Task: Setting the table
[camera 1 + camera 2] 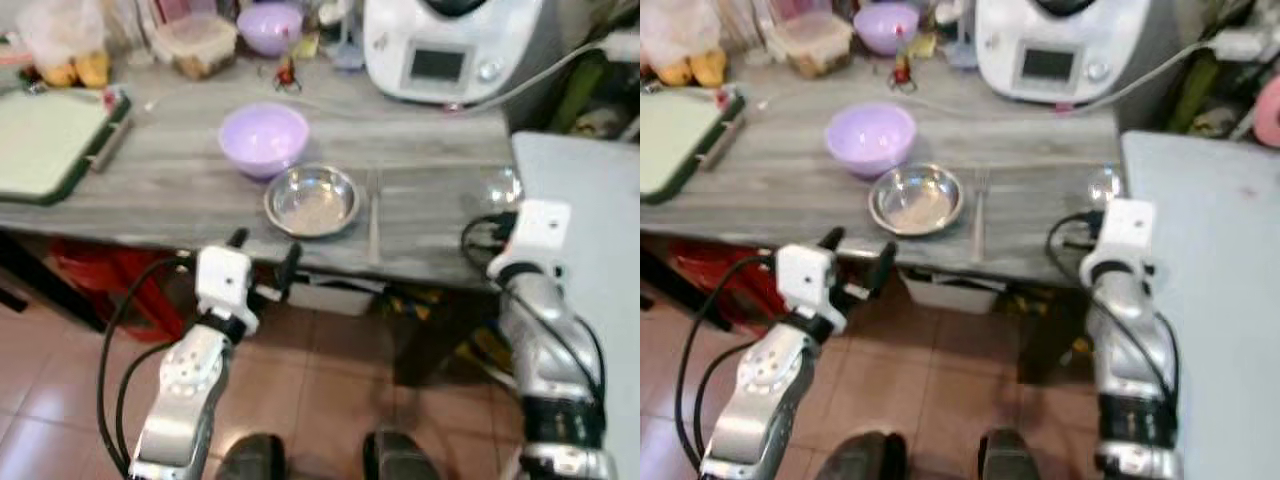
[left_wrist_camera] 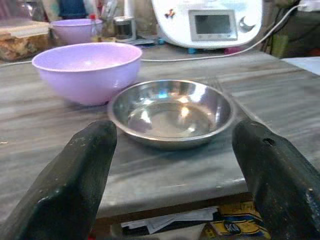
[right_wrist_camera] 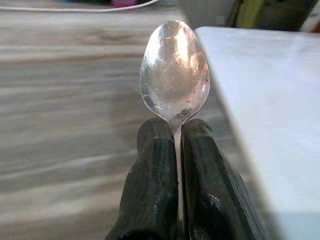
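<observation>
Over the grey table's right end, right gripper [image 3: 176, 150] pinches the shiny metal spoon [image 3: 175, 70], bowl forward; round steel dish [image 1: 313, 200] lies leftward, before the wide-open left gripper [image 1: 264, 258].

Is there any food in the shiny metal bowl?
No, the metal bowl on the table holds nothing; its bare shiny bottom shows, beside the purple bowl.
</observation>
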